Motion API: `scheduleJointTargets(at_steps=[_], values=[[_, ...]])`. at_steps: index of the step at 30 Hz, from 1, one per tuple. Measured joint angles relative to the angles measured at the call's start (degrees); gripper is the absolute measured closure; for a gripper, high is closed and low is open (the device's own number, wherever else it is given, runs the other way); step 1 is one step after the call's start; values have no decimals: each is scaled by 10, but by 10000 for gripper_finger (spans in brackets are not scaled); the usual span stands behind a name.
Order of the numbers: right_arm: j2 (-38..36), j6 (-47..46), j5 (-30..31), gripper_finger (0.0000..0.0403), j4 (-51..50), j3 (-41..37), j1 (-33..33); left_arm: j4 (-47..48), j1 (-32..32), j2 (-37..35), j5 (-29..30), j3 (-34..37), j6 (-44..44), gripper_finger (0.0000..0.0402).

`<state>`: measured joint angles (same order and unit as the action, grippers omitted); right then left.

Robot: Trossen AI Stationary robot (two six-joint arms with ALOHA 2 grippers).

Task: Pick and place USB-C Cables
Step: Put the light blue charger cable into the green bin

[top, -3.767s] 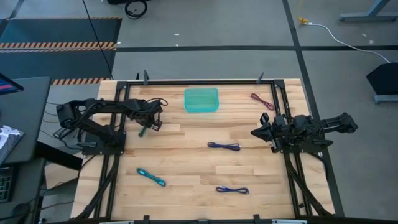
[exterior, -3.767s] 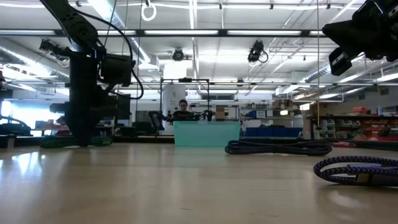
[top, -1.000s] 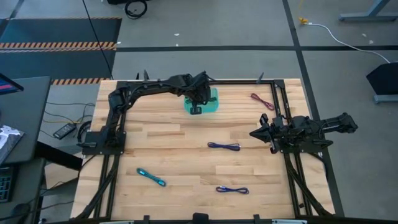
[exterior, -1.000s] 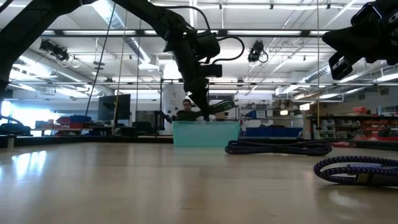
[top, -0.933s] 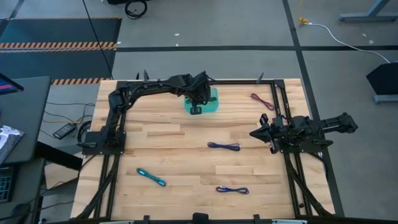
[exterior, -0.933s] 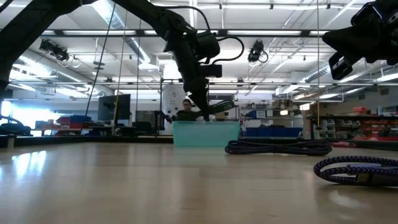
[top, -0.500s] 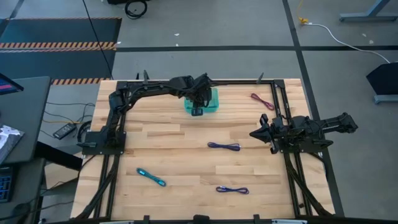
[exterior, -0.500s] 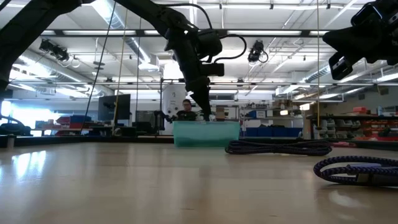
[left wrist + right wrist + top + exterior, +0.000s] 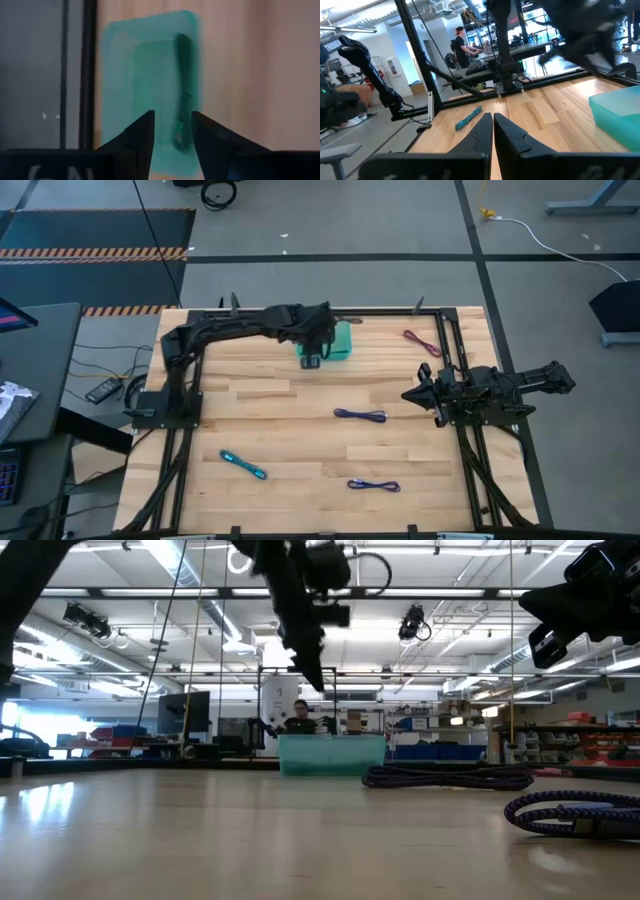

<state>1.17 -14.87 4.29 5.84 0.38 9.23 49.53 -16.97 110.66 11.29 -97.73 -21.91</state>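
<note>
One wide table of pale wooden planks (image 9: 280, 435) carries everything I see from here. My left arm reaches across it, and the left gripper (image 9: 313, 360) hangs above the shallow teal plastic tray (image 9: 343, 345) – its fingers (image 9: 142, 137) stand a little apart with nothing between them. Directly beneath that gripper, inside the tray, lies the green USB-C cable bundle (image 9: 183, 60), stretched along one long wall.

The right gripper (image 9: 411, 394) waits off to the far side of the left one, its fingers pressed together and empty. Just beside its tip is a dark blue-purple cable bundle (image 9: 360, 415) – the thin maroon cable (image 9: 422, 342) lies near it too, beside the black frame rail. The second dark blue-purple bundle (image 9: 374, 485) and the teal cable bundle (image 9: 243, 465) rest well apart from both grippers.
</note>
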Motion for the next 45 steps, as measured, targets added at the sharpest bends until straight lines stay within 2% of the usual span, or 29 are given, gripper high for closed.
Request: scheduleJointTargets(at_steps=[7,12,22,28,37,45], values=[[0,5,0,380,0,0,0,185,101,-53,-69,0,109,264],[0,5,0,380,-2,0,0,302,202,-53,-72,1,186,264],[0,-20,-33,380,-4,0,0,286,383,-53,-88,7,349,264],[0,-34,-56,380,-4,0,0,273,458,-51,-49,15,431,264],[0,-34,-85,380,-4,0,0,176,518,-51,-45,170,514,264],[0,-22,-85,380,-4,0,0,100,553,-53,-67,251,545,264]])
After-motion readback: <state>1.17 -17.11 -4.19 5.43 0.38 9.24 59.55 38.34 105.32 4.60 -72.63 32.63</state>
